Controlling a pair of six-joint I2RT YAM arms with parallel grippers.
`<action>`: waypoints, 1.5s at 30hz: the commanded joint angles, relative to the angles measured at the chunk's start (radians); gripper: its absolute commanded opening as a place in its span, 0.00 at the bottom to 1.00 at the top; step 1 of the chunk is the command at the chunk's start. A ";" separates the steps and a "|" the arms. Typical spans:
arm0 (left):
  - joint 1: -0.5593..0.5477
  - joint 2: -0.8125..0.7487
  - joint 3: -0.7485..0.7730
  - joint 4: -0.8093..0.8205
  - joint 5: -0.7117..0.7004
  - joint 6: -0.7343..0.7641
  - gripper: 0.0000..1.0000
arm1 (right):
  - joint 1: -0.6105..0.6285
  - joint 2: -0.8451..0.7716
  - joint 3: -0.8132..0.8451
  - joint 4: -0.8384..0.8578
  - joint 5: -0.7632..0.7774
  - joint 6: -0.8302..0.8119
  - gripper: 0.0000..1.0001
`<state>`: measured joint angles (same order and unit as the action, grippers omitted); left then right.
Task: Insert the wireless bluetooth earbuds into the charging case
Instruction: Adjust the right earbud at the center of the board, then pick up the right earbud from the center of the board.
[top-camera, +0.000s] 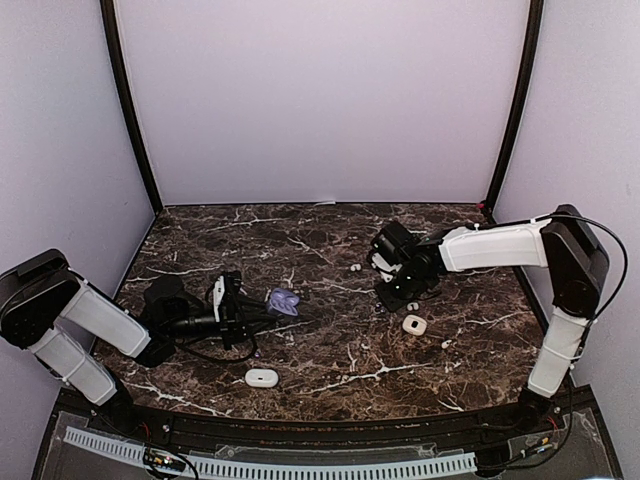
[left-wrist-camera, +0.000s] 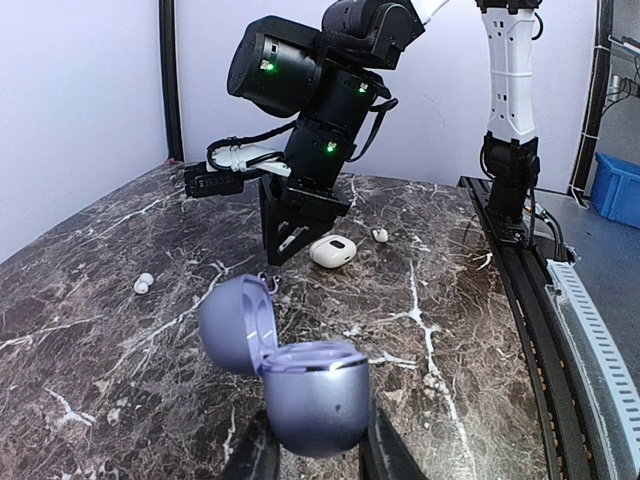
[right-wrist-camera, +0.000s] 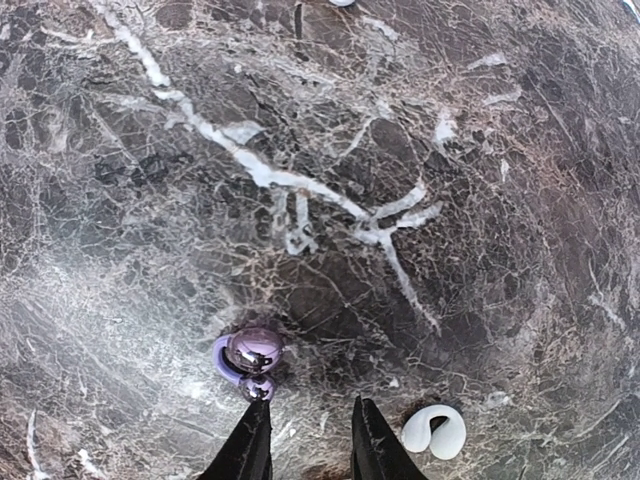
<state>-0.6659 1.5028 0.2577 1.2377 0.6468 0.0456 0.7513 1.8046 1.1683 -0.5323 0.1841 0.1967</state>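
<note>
— State of the left gripper (left-wrist-camera: 318, 462)?

— Closed on the lavender charging case (left-wrist-camera: 312, 395), pinching low on its rounded body; lid hinged back, mouth facing up; presumably held that way to offer the open wells to the other arm.

— Anything seated inside?

— Cannot tell; wells hidden behind the rim in the left wrist view, too small to read from above.

— And the right gripper (right-wrist-camera: 308, 445)?

— Pointing straight down at the marble table (right-wrist-camera: 450, 150), apart from the held case; jaws parted only a little, nothing between them; a narrow gap probably by design, since so tiny a target needs no more.

— Where to find the earbuds?

— Lavender earbud (right-wrist-camera: 250, 353) lying loose on the table right at the tip of one finger, outside the gap, not gripped; white earbud (right-wrist-camera: 434, 430) just beside the other finger; far white bud (top-camera: 355, 267) off toward the back wall; none visibly in the lavender case.

— Why lavender first?

— Colour match with the held case, most likely; white case (left-wrist-camera: 333, 251) resting on the table beyond the right gripper, seemingly for the white ones.

— Next move, at a guess?

— Shift sideways to centre the gap over the lavender earbud; pinch gently; lift and carry across; glossy and rounded, so liable to squirt out under an off-centre squeeze.
</note>
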 joint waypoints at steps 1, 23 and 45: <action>-0.003 -0.022 0.005 0.008 0.013 0.005 0.22 | -0.008 -0.019 -0.009 -0.003 0.006 0.011 0.27; -0.003 -0.018 0.006 0.008 0.014 0.007 0.22 | -0.007 0.071 0.070 0.012 -0.047 -0.057 0.39; -0.003 -0.019 0.005 0.007 0.015 0.006 0.22 | -0.044 0.231 0.268 -0.035 -0.261 -0.269 0.38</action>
<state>-0.6659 1.5028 0.2577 1.2377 0.6476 0.0456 0.7307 1.9869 1.3937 -0.5423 -0.0124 -0.0814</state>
